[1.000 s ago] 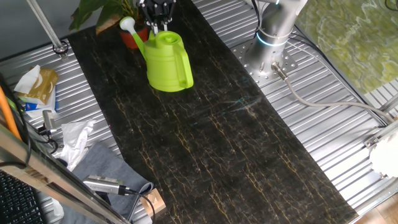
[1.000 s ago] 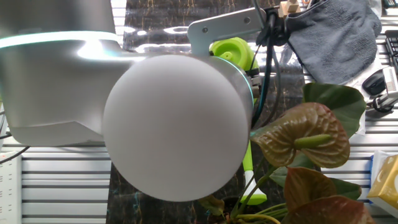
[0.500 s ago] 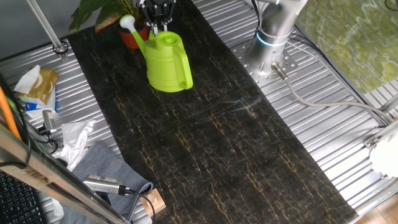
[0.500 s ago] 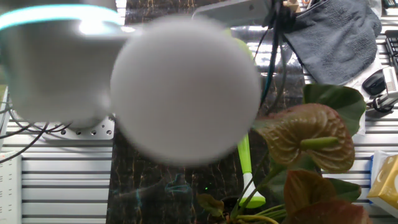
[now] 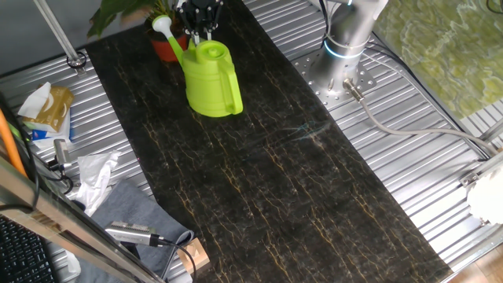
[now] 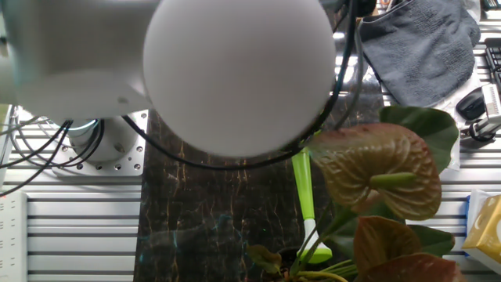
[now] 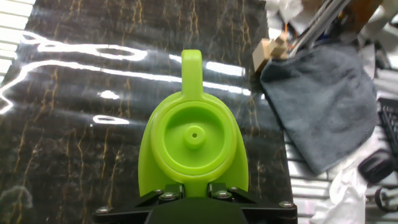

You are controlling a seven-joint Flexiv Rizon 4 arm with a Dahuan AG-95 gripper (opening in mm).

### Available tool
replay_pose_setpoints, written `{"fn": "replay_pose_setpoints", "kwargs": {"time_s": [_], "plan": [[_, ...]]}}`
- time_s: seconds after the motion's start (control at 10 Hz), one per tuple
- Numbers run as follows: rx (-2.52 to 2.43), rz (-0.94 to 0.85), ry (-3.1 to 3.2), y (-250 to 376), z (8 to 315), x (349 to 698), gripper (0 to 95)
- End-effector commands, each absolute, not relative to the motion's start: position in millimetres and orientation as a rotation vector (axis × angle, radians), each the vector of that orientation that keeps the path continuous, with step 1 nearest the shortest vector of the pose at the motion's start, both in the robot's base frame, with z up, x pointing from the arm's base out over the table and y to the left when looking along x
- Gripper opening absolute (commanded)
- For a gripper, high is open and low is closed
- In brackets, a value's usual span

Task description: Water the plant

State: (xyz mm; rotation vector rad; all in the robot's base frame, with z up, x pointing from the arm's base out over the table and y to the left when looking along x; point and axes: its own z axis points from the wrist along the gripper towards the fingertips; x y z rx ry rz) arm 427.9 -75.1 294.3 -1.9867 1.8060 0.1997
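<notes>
The plant (image 5: 118, 11) has broad dark leaves and stands in a red-orange pot (image 5: 166, 49) at the far end of the black mat. Its leaves also fill the right of the other fixed view (image 6: 376, 168). My gripper (image 5: 200, 31) is shut on the lime-green watering can (image 5: 212, 79) at the base of its spout. The white spout rose (image 5: 161, 26) sits right above the pot. In the hand view the can (image 7: 193, 140) is seen from above with my gripper (image 7: 193, 191) clamped on its near side. The arm's white joint (image 6: 239, 70) hides the can body in the other fixed view; only the spout (image 6: 302, 196) shows.
A grey cloth (image 7: 326, 106) lies left of the mat, with a wooden block (image 7: 268, 48) beside it. Bags, paper and tools (image 5: 47, 110) clutter the left side. The arm's base (image 5: 346, 47) stands on the ribbed table to the right.
The can has hardly moved, and the spout rose is still over the pot. The arm's joint moved upward in the other fixed view.
</notes>
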Motion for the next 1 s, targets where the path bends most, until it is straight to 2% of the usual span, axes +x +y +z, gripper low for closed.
{"fn": "replay_pose_setpoints", "kwargs": {"time_s": [0.1, 1.0], "plan": [[-1.988, 0.2, 1.808, -74.8, 295.0, 428.9, 0.0], [-2.03, 0.102, 1.92, -70.7, 293.0, 430.0, 0.0]]}}
